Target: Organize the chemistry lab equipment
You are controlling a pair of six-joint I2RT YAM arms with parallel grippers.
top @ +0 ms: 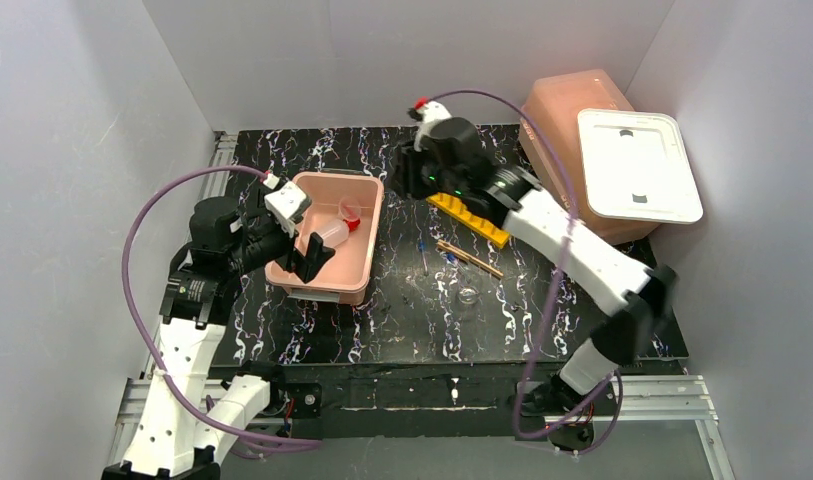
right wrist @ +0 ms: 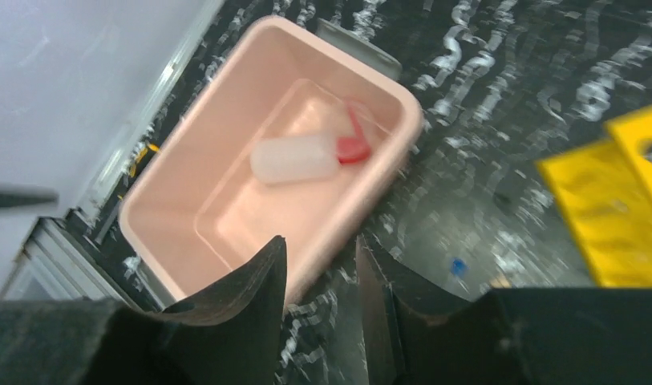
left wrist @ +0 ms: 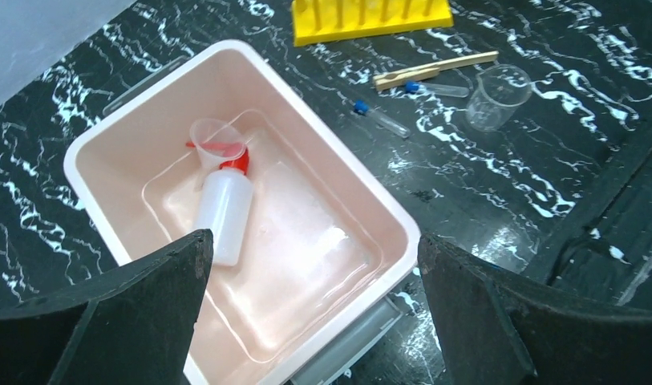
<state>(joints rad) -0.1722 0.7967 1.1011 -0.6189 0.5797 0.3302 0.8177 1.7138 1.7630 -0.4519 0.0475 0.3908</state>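
The right pincer (right wrist: 321,245) hangs above the back half of the table with its fingers parted by a narrow gap and nothing between them. The left pincer (left wrist: 313,241) stands spread wide and empty over the near end of the pink tub (left wrist: 90,152). In that tub lie the bottle (left wrist: 224,212) with its red cap and a clear funnel (left wrist: 218,140), touching at the cap.

Out on the black table (top: 402,320) are the yellow rack (top: 469,218), a brown stick (top: 470,258), blue-capped tubes (left wrist: 380,119) and a small beaker (left wrist: 496,98). Seen from overhead, the stick lies between 4 and 5 o'clock from the right pincer, just past the rack (which sits at 4 o'clock, just beside the pincer). The stick's long axis runs from 10 to 4 o'clock.

I judge the right arm the nearer one. Its fingers would need to turn across that axis and come down on the stick's middle, clear of the tube lying alongside.
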